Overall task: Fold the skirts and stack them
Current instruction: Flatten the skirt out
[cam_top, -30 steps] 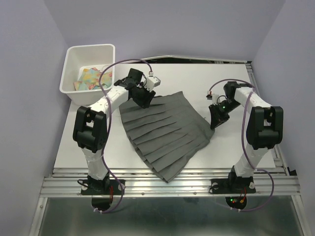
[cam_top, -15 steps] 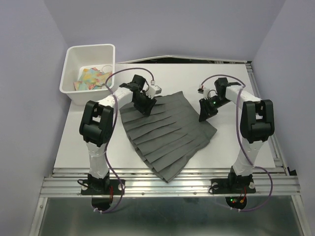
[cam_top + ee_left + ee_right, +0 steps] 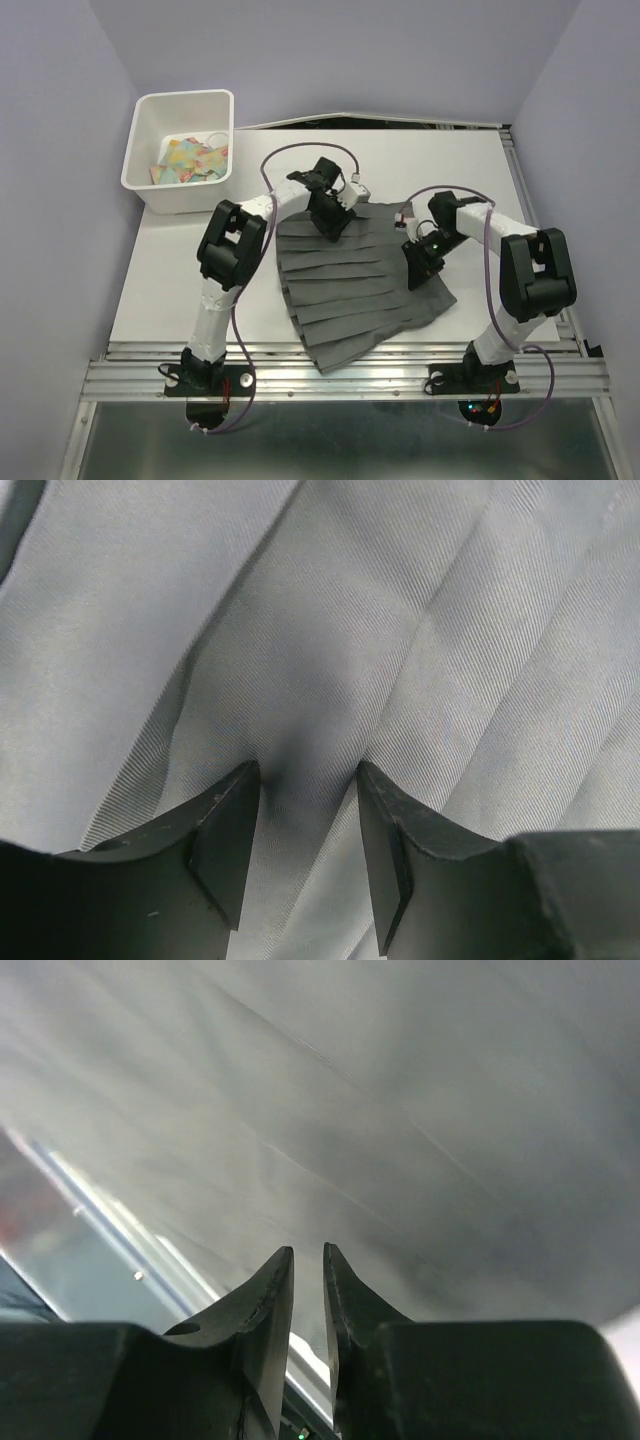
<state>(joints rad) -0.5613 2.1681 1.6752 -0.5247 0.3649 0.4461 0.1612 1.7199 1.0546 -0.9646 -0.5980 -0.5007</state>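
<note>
One dark charcoal pleated skirt [image 3: 360, 290] lies spread flat mid-table, waist at the right side, wide hem along the left. My left gripper [image 3: 335, 225] stands on the skirt's far side. In the left wrist view it [image 3: 308, 775] is open, both tips pressed into the skirt [image 3: 330, 630], with cloth puckered between them. My right gripper [image 3: 417, 265] rests on the skirt's right side edge. The right wrist view is blurred: the gripper [image 3: 308, 1250] is shut to a thin slit against the skirt [image 3: 400, 1110], and I see no cloth in the slit.
A white bin [image 3: 185, 95] holding colourful cloth pieces [image 3: 190, 158] stands at the far left corner. Bare white table [image 3: 150, 270] lies left of the skirt. The hem tip reaches the metal rail [image 3: 130, 375] at the near edge.
Both grippers came onto the skirt. The left slid right along the skirt's far side and the right moved nearer, and the skirt shifted right and turned with them.
</note>
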